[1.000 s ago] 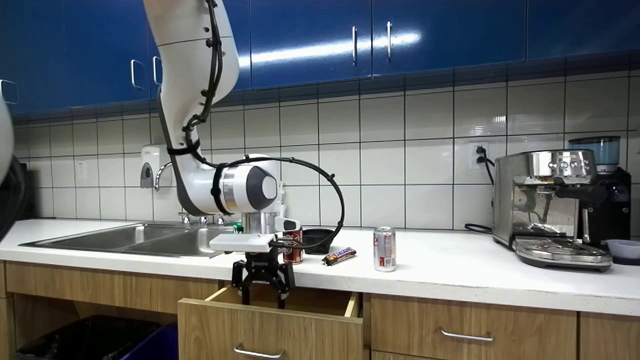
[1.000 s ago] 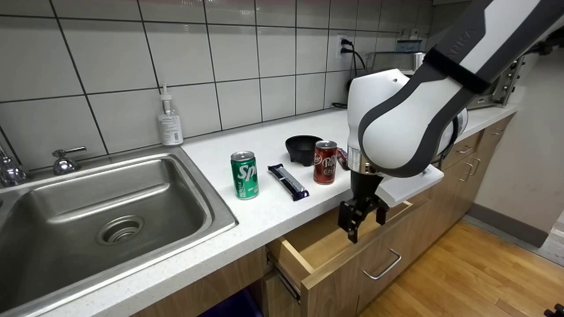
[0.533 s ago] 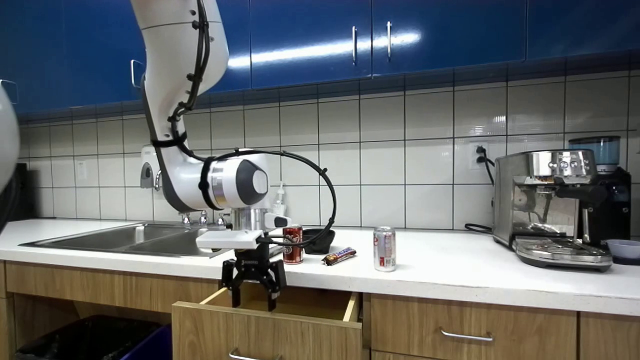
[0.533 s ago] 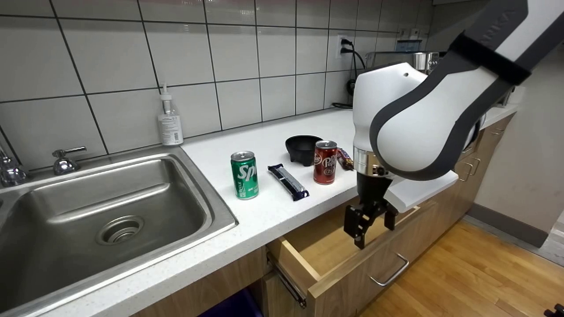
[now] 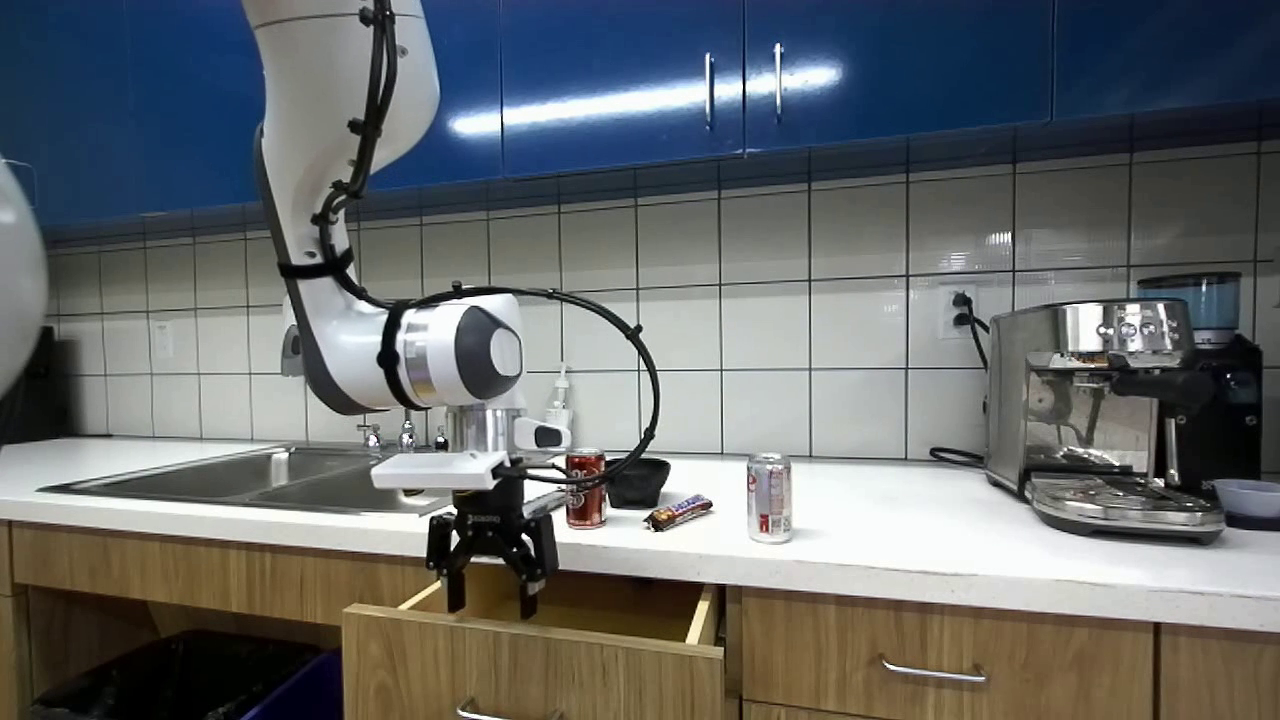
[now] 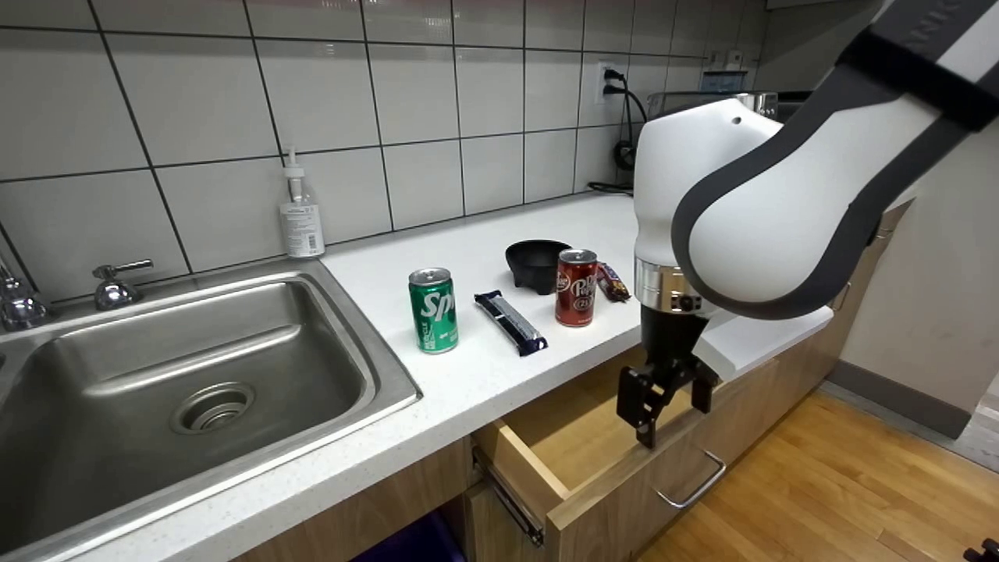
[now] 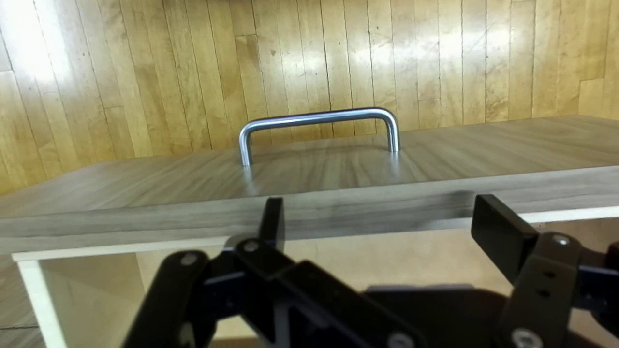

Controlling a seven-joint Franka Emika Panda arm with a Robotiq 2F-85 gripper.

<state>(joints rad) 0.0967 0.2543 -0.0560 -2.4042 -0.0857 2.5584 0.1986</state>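
Note:
My gripper (image 5: 492,598) points down over the pulled-out wooden drawer (image 5: 530,670), with its two black fingers wide apart and nothing between them. In the wrist view the fingers (image 7: 273,217) overlap the top edge of the drawer front (image 7: 362,212), and the metal handle (image 7: 319,117) lies beyond it. Whether a finger touches the front panel I cannot tell. In an exterior view the fingertips hang by the inner side of the drawer front (image 6: 616,484). Bare light wood shows in the visible part of the drawer's inside.
On the white counter (image 6: 468,382) stand a green can (image 6: 434,312), a red can (image 6: 576,289), a black bowl (image 6: 535,265) and a silver can (image 5: 769,500). Two wrapped bars lie there: a dark bar (image 6: 511,324) and a colourful bar (image 5: 678,512). A steel sink (image 6: 211,367) is alongside.
Over the past second the drawer has slid a little further out. My gripper has moved outward with the arm, away from the counter, and kept shifting after the drawer nearly stopped. Its jaws stayed apart.

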